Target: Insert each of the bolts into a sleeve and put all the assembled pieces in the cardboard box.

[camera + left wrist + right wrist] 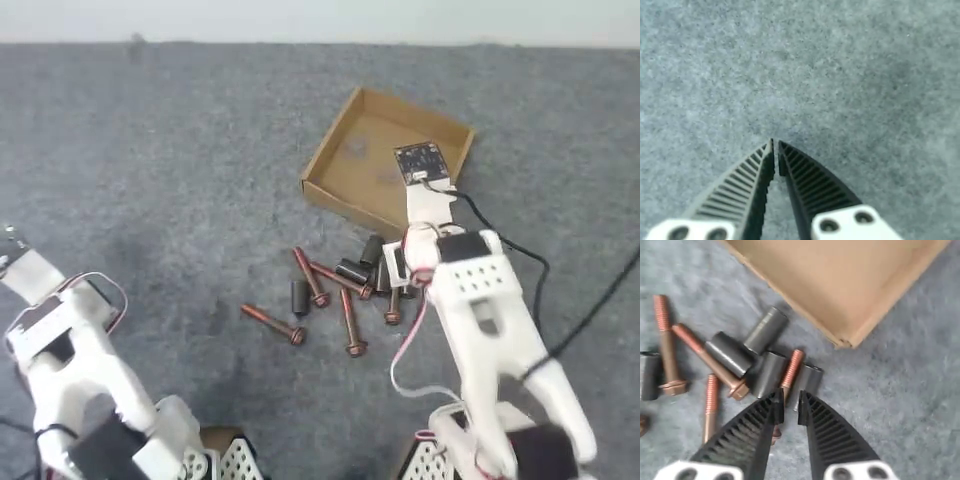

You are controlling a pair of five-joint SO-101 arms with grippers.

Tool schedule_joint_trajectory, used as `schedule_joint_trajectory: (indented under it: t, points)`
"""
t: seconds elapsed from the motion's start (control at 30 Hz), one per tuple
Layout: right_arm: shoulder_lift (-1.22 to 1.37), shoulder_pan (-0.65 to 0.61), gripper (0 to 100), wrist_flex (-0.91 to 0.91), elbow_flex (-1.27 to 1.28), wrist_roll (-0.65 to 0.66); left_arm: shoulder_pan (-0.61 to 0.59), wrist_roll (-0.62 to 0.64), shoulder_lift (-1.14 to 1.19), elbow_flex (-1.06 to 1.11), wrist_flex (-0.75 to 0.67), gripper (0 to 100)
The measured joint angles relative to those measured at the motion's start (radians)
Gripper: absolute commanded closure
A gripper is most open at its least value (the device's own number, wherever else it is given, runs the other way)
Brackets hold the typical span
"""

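The cardboard box [338,132] lies open at the back of the grey carpet; its near corner [842,337] shows in the right wrist view. Several copper bolts [348,320] and dark sleeves [299,296] lie loose in front of it. My right gripper [400,272] hangs over the right end of that pile. In its wrist view, the right gripper [790,404] stands slightly open, tips just above a bolt [792,366] that lies between two sleeves [769,374]. My left gripper [775,145] is shut with nothing in it, over bare carpet at the left edge.
Black cables [520,255] trail from the right arm across the carpet to the right. The left arm's white body [70,370] stands at the lower left. Open carpet spreads between the left arm and the pile.
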Motion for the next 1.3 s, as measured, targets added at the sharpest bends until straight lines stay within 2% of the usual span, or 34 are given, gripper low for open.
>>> schedule_joint_trajectory:
  t: [0.37, 0.63, 1.03, 1.3]
  points:
    - [0.127, 0.012, 90.7, 0.017, -0.055, -0.009, 0.000, 0.000, 0.000, 0.000, 0.000, 99]
    - [0.127, 0.009, 90.7, -0.074, 0.002, -0.009, 0.000, 0.000, 0.000, 0.000, 0.000, 99]
    - [0.328, 0.015, 90.6, -0.101, -0.021, -0.009, 0.000, 0.000, 0.000, 0.000, 0.000, 98]
    - [0.364, 0.017, 90.6, -0.101, -0.044, 0.020, 0.000, 0.000, 0.000, 0.000, 0.000, 98]
